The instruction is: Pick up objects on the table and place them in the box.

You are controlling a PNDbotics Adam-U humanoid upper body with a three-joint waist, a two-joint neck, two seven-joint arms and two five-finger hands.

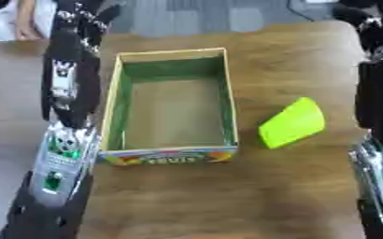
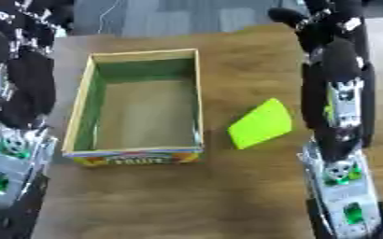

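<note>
An open cardboard box (image 1: 168, 105) sits on the wooden table (image 1: 227, 196), and everything else is placed here against it. The box is roughly square with pale yellow rims and green inner walls; its floor is bare brown, with nothing lying in it. The wall nearest the robot carries a bright, colourful print with lettering too blurred to read. To the right of the box, near its front corner but apart from it, lies a lime-green wedge-shaped object (image 2: 261, 123), flat on the table and tilted so its broader end points away from the box; nothing stands between it and the box wall. The left arm (image 1: 64, 121) runs along the left side of the box, just beside its wall, and its left hand (image 1: 82, 18) shows beyond the far left corner of the box, where I cannot tell whether its fingers are straight or curled. The right arm (image 2: 338, 140) runs well to the right of the box, past the green object, and the right hand (image 2: 322, 21) lies out beyond the far right corner with its dark fingers spread and holding nothing.
</note>
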